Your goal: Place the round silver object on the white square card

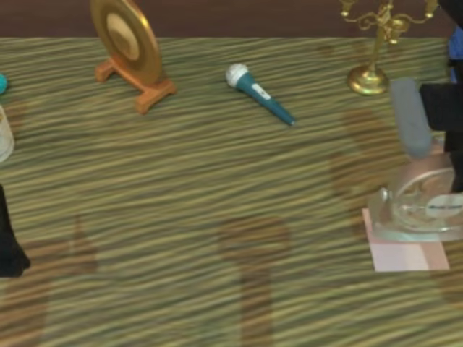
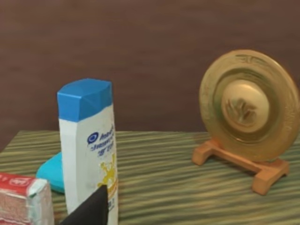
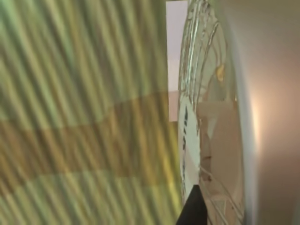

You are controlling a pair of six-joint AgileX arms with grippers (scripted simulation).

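Observation:
The round silver object [image 1: 423, 206] hangs tilted at the table's right edge, its lower rim over the white square card [image 1: 406, 254], which lies flat on the striped cloth. My right gripper [image 1: 450, 155] reaches in from the right edge and is shut on the disc. In the right wrist view the silver disc [image 3: 213, 122] fills the right half of the frame edge-on, one dark fingertip [image 3: 193, 208] lies against its face, and a strip of the card [image 3: 176, 42] shows beyond it. My left gripper [image 1: 11, 253] stays parked at the left edge, open and holding nothing.
A gold disc on an orange wooden stand [image 1: 130, 47] stands at the back left, a teal microphone [image 1: 259, 94] lies at the back middle and a gold candelabra [image 1: 372, 43] stands at the back right. Close to the left gripper are a shampoo bottle [image 2: 89, 145] and a red box [image 2: 21, 199].

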